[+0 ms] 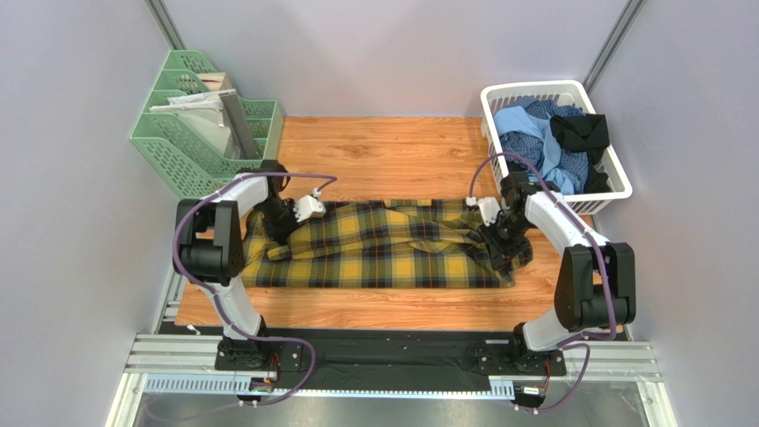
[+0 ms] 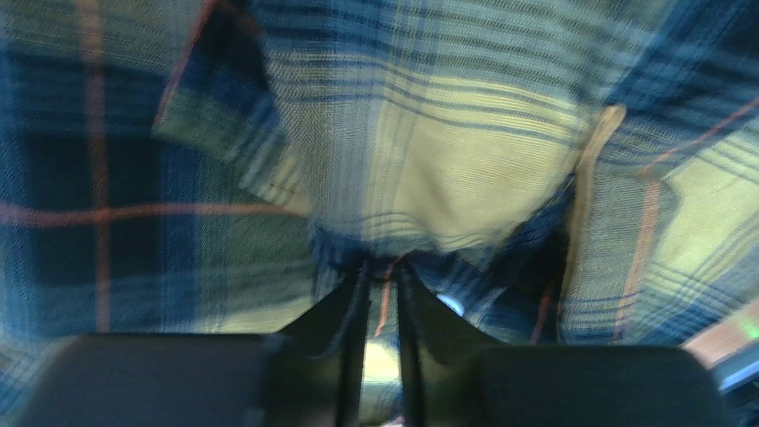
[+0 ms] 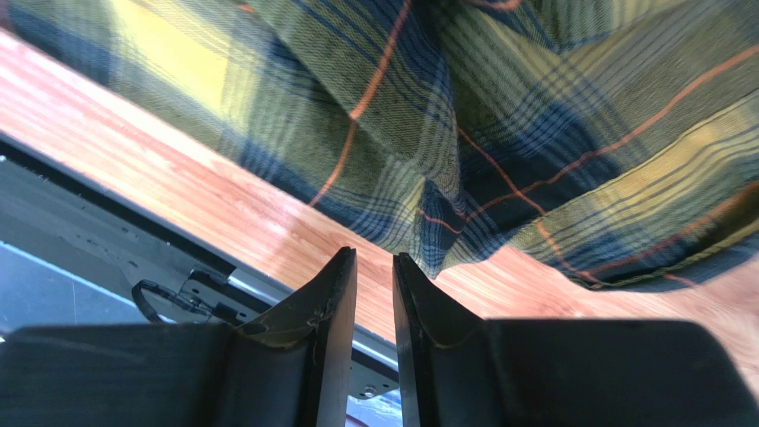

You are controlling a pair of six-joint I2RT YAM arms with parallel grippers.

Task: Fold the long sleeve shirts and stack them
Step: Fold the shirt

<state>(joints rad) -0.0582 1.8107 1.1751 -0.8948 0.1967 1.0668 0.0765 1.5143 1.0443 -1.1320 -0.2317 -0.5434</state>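
The mustard-yellow and black plaid shirt point(image 1: 383, 249) lies spread across the wooden table, wider than it is deep, with loose folds on top. My left gripper point(image 1: 283, 233) is at its left end. In the left wrist view the gripper point(image 2: 381, 262) is shut on a pinch of the plaid cloth point(image 2: 445, 160). My right gripper point(image 1: 497, 247) is at the shirt's right end. In the right wrist view its jaws point(image 3: 374, 253) stand a narrow gap apart with only bare wood between them. A hanging fold of the shirt point(image 3: 499, 133) is just beyond the right fingertip.
A white basket point(image 1: 499, 93) at the back right holds a light blue shirt point(image 1: 530, 129), a black one point(image 1: 579, 132) and others. A green file rack point(image 1: 191, 133) stands at the back left. The table's front edge and a metal rail point(image 3: 107, 231) lie close to my right gripper.
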